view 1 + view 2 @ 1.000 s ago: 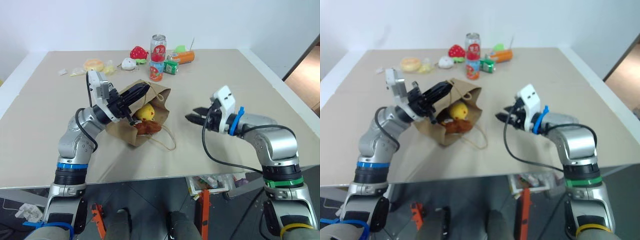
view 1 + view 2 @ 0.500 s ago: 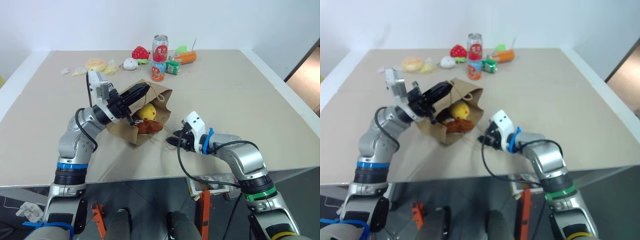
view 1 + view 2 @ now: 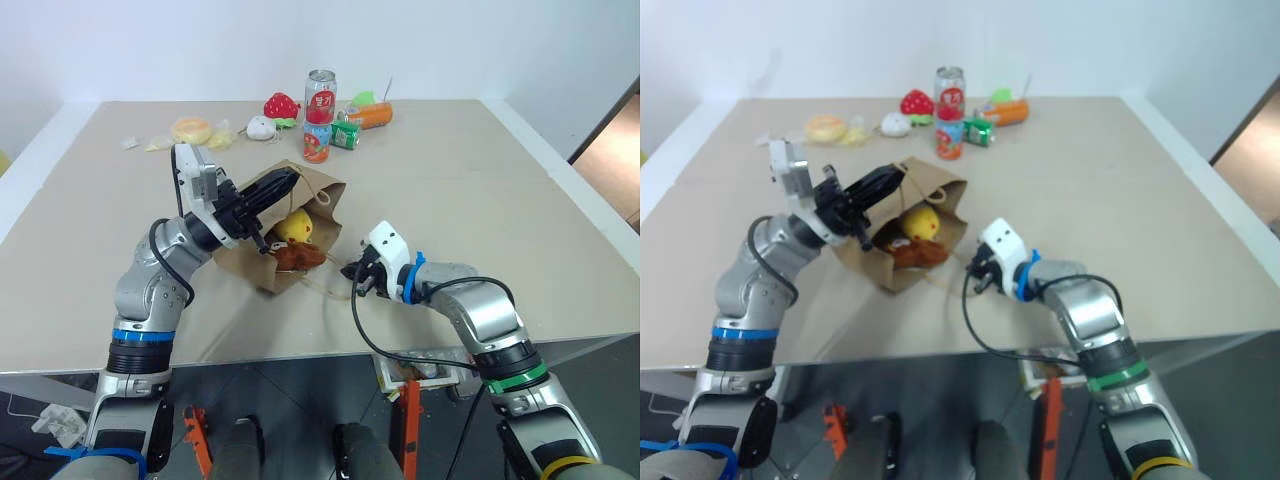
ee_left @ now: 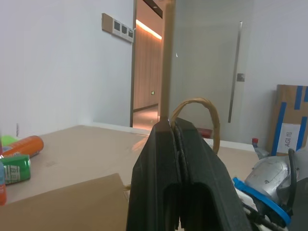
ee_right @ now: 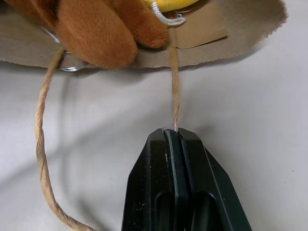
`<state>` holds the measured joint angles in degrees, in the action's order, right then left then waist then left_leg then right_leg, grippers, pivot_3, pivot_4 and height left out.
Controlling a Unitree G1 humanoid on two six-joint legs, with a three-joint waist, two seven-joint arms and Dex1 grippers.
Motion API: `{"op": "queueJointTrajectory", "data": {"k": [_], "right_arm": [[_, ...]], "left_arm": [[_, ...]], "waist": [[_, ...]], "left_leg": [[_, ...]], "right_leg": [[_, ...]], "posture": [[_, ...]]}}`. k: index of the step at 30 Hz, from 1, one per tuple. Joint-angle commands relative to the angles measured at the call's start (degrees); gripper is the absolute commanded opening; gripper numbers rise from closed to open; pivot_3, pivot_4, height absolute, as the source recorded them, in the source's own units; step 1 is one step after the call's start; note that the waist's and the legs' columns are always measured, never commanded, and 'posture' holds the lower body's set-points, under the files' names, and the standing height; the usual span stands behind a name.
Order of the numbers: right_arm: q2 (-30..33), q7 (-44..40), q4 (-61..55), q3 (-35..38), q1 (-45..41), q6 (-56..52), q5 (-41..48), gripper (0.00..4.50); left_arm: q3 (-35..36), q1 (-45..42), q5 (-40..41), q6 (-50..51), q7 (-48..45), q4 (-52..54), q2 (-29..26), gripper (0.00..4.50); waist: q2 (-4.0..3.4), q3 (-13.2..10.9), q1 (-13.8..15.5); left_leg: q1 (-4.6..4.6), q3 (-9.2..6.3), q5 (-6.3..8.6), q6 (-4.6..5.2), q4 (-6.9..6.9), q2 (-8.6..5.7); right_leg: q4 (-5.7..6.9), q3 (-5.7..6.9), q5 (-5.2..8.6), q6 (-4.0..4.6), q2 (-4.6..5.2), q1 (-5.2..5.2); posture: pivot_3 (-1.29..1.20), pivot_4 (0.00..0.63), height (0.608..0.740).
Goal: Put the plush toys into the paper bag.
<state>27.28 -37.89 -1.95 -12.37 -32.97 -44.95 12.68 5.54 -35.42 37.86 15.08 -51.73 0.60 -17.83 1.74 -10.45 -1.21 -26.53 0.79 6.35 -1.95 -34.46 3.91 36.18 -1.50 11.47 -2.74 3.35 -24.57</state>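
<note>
Fingers of the right gripper (image 5: 174, 132) are pinched on the lower twisted-paper loop handle (image 5: 44, 144) of the brown kraft paper bag (image 3: 322, 186), lying open on the beige table (image 3: 470, 190). Left gripper (image 4: 172, 122) clamps the upper handle (image 4: 211, 113), apparently. Brown bear plush (image 3: 296, 257) and yellow-and-white egg plush (image 3: 292, 226) sit in its mouth, at ten o'clock from the right gripper.

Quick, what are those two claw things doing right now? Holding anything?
Left gripper: jaws shut on the paper bag's upper handle.
Right gripper: jaws shut on the bag's lower handle.
</note>
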Motion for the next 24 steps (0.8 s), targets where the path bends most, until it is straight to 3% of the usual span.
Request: {"op": "queueJointTrajectory", "data": {"k": [1, 5, 8, 14, 18, 20, 22, 23, 24], "right_arm": [[2.58, -1.65, -2.72, 7.98, -2.72, -1.34, 3.98, 0.08], [5.11, -9.03, -11.24, 18.39, -4.52, -7.16, 18.02, 0.08], [6.45, -12.00, -15.33, 22.56, -5.12, -9.59, 25.33, 0.08], [5.42, -9.01, -14.51, 24.64, -7.09, -10.29, 28.16, 0.08], [4.89, -6.57, -13.10, 22.04, -6.18, -8.46, 25.61, 0.00], [4.29, -3.87, -10.78, 21.14, -6.46, -7.97, 23.35, 0.00], [3.77, -1.72, -8.43, 21.44, -7.35, -7.85, 22.49, 0.69], [3.72, -1.35, -7.82, 21.70, -7.74, -7.98, 22.63, 1.12], [3.80, -1.37, -7.63, 21.76, -7.96, -7.98, 22.66, 1.39]], "left_arm": [[2.47, -1.70, 3.98, 4.68, 3.66, 2.71, -0.23, 0.00], [5.50, -6.27, 14.00, 19.81, 12.87, 2.02, -0.52, 0.00], [8.01, -8.85, 18.34, 25.63, 17.73, 0.32, -0.59, 0.00], [13.63, -14.07, 26.58, 34.69, 29.39, -6.05, 0.62, 0.00], [12.41, -13.25, 25.66, 38.40, 31.33, -6.37, -0.32, 0.97], [11.53, -11.71, 25.82, 39.74, 30.49, -5.08, -0.83, 2.06], [11.94, -11.20, 26.96, 40.55, 29.80, -4.34, -0.79, 2.40], [12.20, -11.26, 27.01, 40.40, 29.85, -4.22, -0.69, 2.99], [12.37, -11.42, 26.72, 40.03, 30.07, -4.31, -0.60, 3.19]], "waist": [[0.01, -0.01, 0.03], [0.01, -0.07, 0.04], [0.02, -0.07, 0.03], [0.02, -0.06, 0.01], [0.03, -0.06, -0.05], [0.03, -0.06, -0.02], [0.02, -0.06, -0.01], [0.02, -0.06, 0.00], [0.03, -0.06, -0.03]], "left_leg": [[0.00, 0.00, 0.00, 0.00, 0.00, 0.00], [-0.03, -0.03, 0.00, 0.00, 0.00, 0.00], [-0.09, -0.08, -0.02, 0.04, -0.02, 0.00], [0.09, -0.12, 0.01, 0.02, 0.02, -0.01], [0.09, -0.12, 0.01, 0.02, -0.02, -0.01], [0.08, -0.12, 0.01, 0.02, -0.01, -0.02], [0.06, -0.12, 0.01, 0.02, 0.00, -0.02], [0.04, -0.12, 0.01, 0.02, 0.01, -0.03], [0.04, -0.12, 0.01, 0.02, 0.02, -0.03]], "right_leg": [[0.00, 0.00, 0.00, 0.00, 0.00, 0.00], [0.03, 0.01, 0.00, 0.00, -0.01, -0.05], [0.03, 0.02, 0.01, -0.07, -0.01, -0.04], [0.01, 0.03, 0.09, -0.10, -0.02, 0.16], [0.01, 0.05, 0.01, -0.05, -0.02, 0.14], [0.01, 0.05, 0.01, -0.04, -0.01, 0.15], [0.00, 0.05, 0.02, -0.04, -0.01, 0.13], [0.00, 0.04, 0.02, -0.04, -0.01, 0.10], [0.00, 0.05, 0.04, -0.05, -0.01, 0.10]], "posture": [[0.00, 0.150, 0.740], [0.00, 0.150, 0.740], [0.00, 0.150, 0.740], [0.00, 0.150, 0.740], [0.00, 0.150, 0.740], [0.00, 0.150, 0.740], [0.00, 0.150, 0.740], [0.00, 0.150, 0.740], [0.00, 0.150, 0.740]]}}
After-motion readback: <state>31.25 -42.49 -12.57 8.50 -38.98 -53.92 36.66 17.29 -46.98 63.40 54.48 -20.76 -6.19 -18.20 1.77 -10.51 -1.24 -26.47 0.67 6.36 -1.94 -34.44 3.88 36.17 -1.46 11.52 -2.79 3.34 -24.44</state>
